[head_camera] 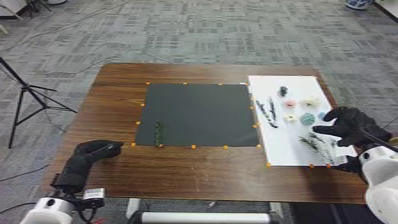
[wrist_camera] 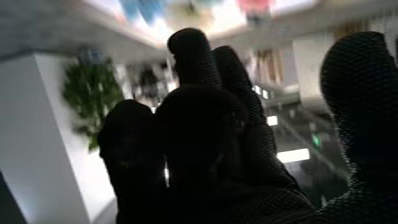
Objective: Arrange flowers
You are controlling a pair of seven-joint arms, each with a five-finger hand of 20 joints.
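Head view: the right robot hand (head_camera: 348, 122), relaxed and empty beside the blue flower (head_camera: 307, 119), should pinch low and softly, without crushing.

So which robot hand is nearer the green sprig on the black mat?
The robot's left hand: it is just left of the green sprig. The right hand is much farther, off to the right, at the white sheet's edge.

My right robot hand (head_camera: 349, 124): black-gloved fingers (wrist_camera: 193, 55) loosely extended, thumb apart. Beyond, blurred: blue flower (wrist_camera: 149, 9), pink flower (wrist_camera: 253, 5); leafy green plant (wrist_camera: 93, 97) beside pale wall (wrist_camera: 44, 135).
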